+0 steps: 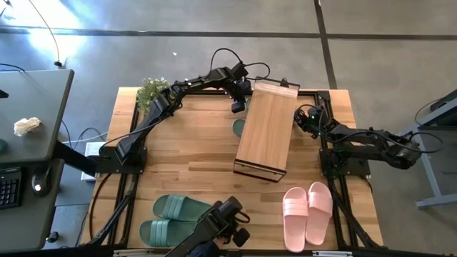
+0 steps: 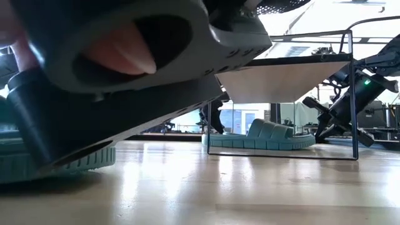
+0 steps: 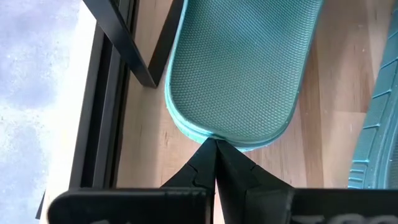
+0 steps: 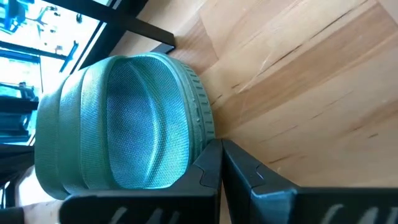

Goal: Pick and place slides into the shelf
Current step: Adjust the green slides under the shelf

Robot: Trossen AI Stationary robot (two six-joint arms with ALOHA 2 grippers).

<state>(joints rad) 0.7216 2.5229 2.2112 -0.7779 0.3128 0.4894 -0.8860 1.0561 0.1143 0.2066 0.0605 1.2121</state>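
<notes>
On the left of the table (image 1: 186,153), near its front edge, two green slides (image 1: 175,218) lie side by side as a pair. A dark arm or mount (image 1: 221,225) at the front edge overlaps their right ends, and in the low view this dark body fills the near left and blocks most of the sight across the table.

The left arm reaches from the table's left side toward the far edge, and the left hand (image 1: 238,107) hangs just off the shelf's far left corner with its fingers pressed shut, holding nothing. In the left wrist view its closed tips point at the rounded end of a green slide (image 3: 239,81) lying beside a dark frame bar.

The shelf (image 1: 265,128) stands in the middle, tilted slightly, one in number. A green edge (image 1: 238,127) shows at its left side, and the low view shows a green slide (image 2: 262,137) lying under its top.

To the right, the right hand (image 1: 308,118) sits just beside the shelf's far right side, fingers shut and empty; its wrist view shows a green slide (image 4: 124,121) right at the closed tips.

At the front right lie two pink slides (image 1: 307,213), a pair, touching each other. Five or six slides show in all; I cannot tell whether the wrist views show one slide or two.

On the table, a small plant (image 1: 151,91) stands at the far left corner, and off the table a grey desk (image 1: 36,107) further left.
</notes>
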